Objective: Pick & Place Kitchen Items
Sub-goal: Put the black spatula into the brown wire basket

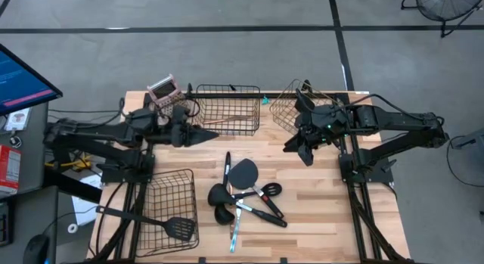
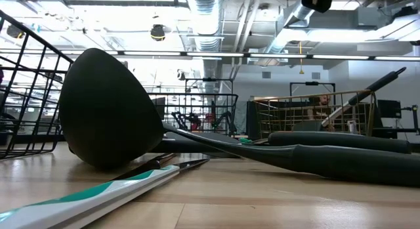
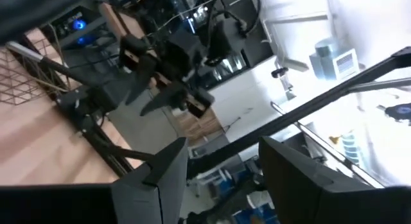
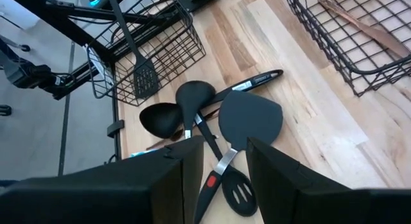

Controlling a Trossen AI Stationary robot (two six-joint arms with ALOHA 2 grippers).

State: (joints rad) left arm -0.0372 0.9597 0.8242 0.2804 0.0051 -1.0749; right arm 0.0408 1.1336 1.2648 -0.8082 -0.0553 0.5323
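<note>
Utensils (image 1: 246,194) heaped at the middle of the table's (image 1: 318,218) near edge, both arms raised near the far edge.

The right gripper (image 1: 305,154), fingers partly apart and empty, hangs beyond the heap and looks down on it, so it seems the nearer arm. The handles run in different directions. The left gripper (image 1: 204,135), part open and empty, points along the far edge. No readable writing shows on any utensil.
</note>
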